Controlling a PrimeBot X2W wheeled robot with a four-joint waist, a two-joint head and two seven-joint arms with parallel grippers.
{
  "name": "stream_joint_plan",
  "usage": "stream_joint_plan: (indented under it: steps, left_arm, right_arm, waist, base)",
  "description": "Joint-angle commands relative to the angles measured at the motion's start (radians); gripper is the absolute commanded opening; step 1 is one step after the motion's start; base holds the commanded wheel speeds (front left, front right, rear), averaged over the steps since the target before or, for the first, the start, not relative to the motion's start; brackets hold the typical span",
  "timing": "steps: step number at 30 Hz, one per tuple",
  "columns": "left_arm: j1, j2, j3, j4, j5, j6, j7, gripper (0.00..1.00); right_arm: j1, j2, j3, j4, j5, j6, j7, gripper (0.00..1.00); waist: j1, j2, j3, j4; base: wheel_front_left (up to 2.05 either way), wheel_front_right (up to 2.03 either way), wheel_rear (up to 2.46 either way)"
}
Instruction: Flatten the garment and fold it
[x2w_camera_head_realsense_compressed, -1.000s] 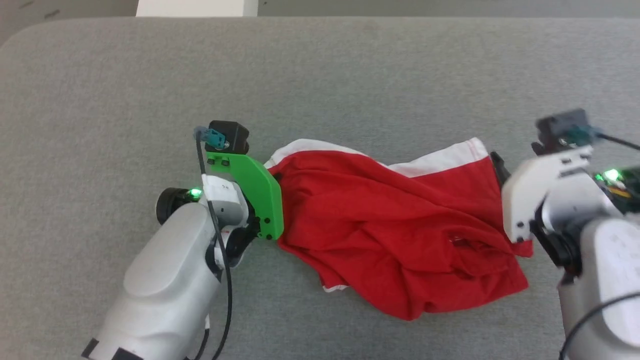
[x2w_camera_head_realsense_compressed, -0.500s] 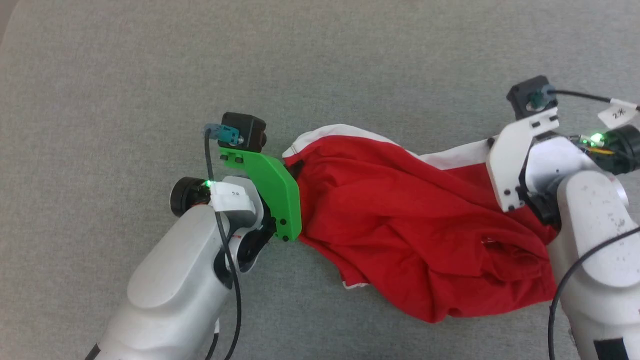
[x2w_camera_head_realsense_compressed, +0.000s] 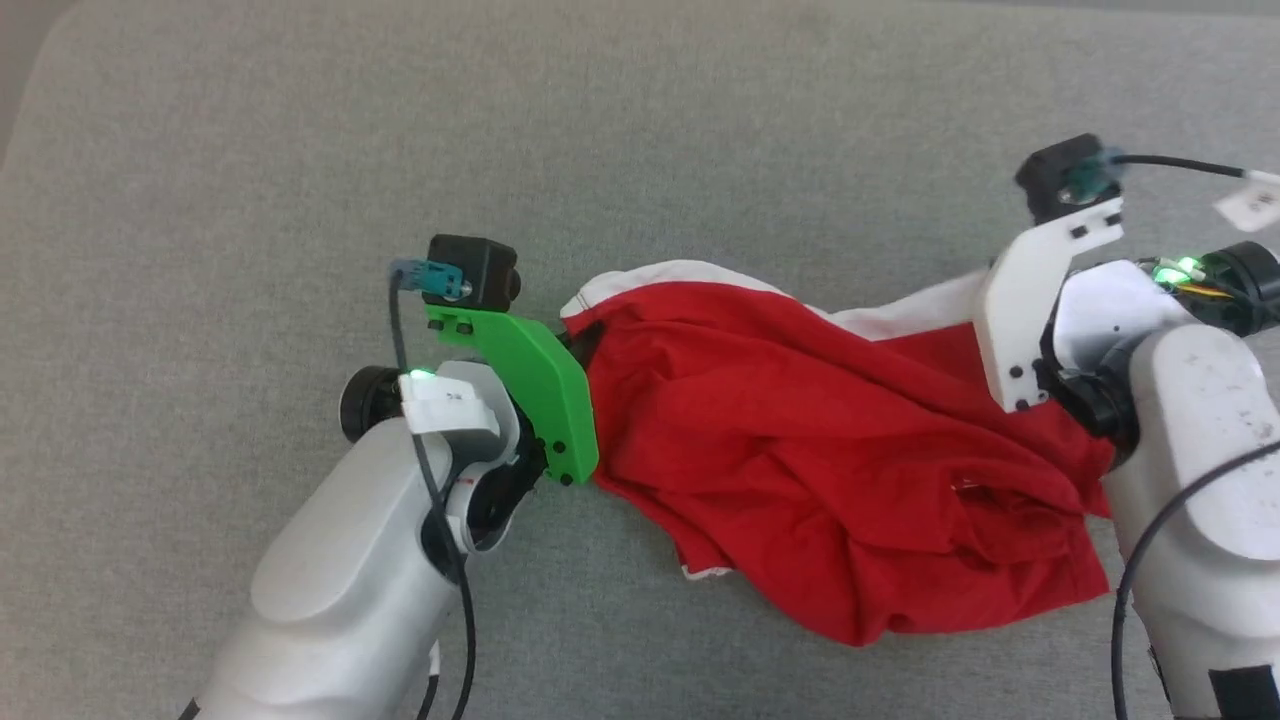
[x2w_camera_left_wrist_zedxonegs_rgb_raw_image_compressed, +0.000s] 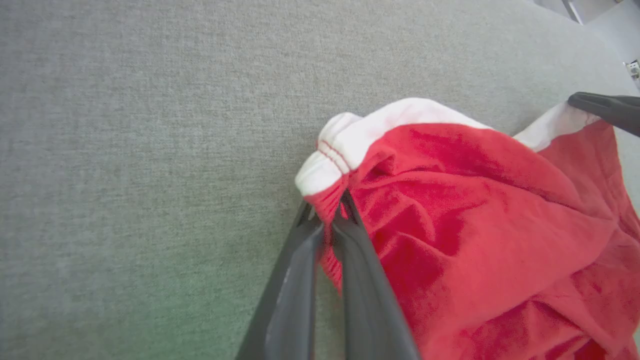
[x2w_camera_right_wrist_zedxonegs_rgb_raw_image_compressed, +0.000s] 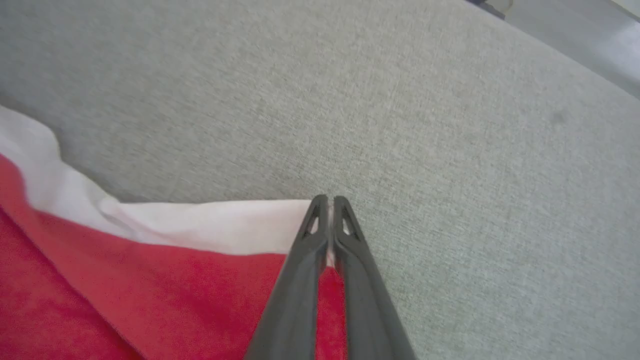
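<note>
Right gripper (x2w_camera_right_wrist_zedxonegs_rgb_raw_image_compressed: 330, 202) had just closed onto the white band (x2w_camera_right_wrist_zedxonegs_rgb_raw_image_compressed: 210, 225) of the soft bright-red fabric garment (x2w_camera_head_realsense_compressed: 800, 450); left gripper (x2w_camera_left_wrist_zedxonegs_rgb_raw_image_compressed: 327, 212) pinched the other corner. Spreading evenly, low, seemed best.

Left hand (x2w_camera_left_wrist_zedxonegs_rgb_raw_image_compressed: 327, 217) and right hand (x2w_camera_right_wrist_zedxonegs_rgb_raw_image_compressed: 330, 201) both pinched tightly closed, set well apart

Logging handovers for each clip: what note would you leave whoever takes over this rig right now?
Left tool: shut, pinching the soft bright-red fabric garment with white bands at one banded corner.
Right tool: shut on the white band's opposite corner.
Garment lies crumpled on the grey fabric-covered surface between the arms.
Done: both corners gripped.
To do: spread flat, then fold.
</note>
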Motion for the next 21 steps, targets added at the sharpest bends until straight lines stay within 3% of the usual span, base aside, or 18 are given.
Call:
stream_joint_plan:
  steps: [1,5,13,21]
  left_arm:
    - [0.013,-0.007,0.017,0.002,-0.02,-0.011,-0.018,0.0]
    - [0.004,-0.022,0.06,0.006,-0.067,-0.029,-0.047,0.0]
    - [-0.155,0.0,0.124,0.042,-0.099,-0.083,-0.045,0.0]
    - [-0.409,0.024,0.203,0.155,-0.074,-0.063,-0.077,0.0]
  right_arm:
    - [0.006,0.006,-0.009,-0.026,0.037,-0.001,-0.025,0.0]
    - [-0.003,0.01,-0.036,-0.088,0.126,-0.001,-0.057,0.0]
    - [-0.116,0.022,-0.135,-0.175,0.296,-0.001,-0.055,0.0]
    - [-0.33,0.068,-0.203,-0.119,0.321,-0.001,-0.038,0.0]
  waist:
    - [-0.0001,0.0,-0.044,-0.009]
    - [-0.0001,0.0,-0.098,-0.018]
    - [-0.0001,0.0,-0.156,-0.033]
    - [-0.0001,0.0,-0.101,-0.065]
  base:
    - [0.0,0.0,0.0]
    - [0.0,0.0,0.0]
    - [0.0,0.0,0.0]
    - [0.0,0.0,0.0]
